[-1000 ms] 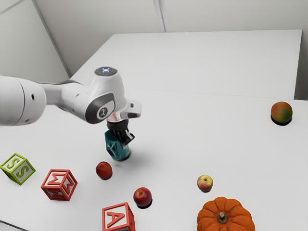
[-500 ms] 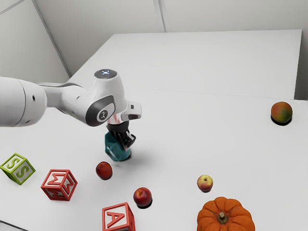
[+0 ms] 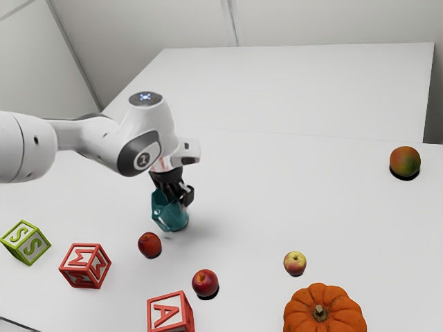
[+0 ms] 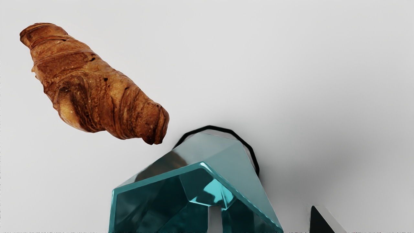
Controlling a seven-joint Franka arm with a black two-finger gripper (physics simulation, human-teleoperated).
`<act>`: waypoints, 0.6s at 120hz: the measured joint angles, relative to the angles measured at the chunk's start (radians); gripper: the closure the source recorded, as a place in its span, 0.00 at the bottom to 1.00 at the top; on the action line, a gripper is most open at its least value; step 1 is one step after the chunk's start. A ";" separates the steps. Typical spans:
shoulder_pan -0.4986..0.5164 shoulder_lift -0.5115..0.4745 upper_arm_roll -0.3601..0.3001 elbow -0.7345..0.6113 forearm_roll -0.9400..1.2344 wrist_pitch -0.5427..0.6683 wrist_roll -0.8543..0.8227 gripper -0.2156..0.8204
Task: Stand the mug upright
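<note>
Brown croissant (image 4: 97, 87) near mug (image 4: 226, 155), wrist view.

Was clad in smooth white shells (image 3: 90, 138), with a dark grey oval panel (image 3: 140, 153) bearing a pale ring, a dark round cap (image 3: 145, 98) lit bluish-white, faint reddish marks (image 3: 161, 164), possibly lettering, and a black claw (image 3: 178, 200).

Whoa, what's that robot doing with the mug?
A robot arm has its open fingers at a teal mug. One is inside the mug's opening and the other is outside, with a gap, so it isn't gripping yet. The mug looks roughly upright on the table, maybe leaning a little. A croissant lies beside it.
</note>
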 joint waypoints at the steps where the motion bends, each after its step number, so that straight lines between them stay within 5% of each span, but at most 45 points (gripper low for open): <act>1: 0.001 -0.001 -0.001 0.000 0.000 0.000 0.000 0.58; 35: 0.008 -0.064 -0.022 0.055 -0.003 -0.018 -0.003 0.50; 72: -0.009 0.158 0.011 0.662 -0.121 -0.344 0.026 0.28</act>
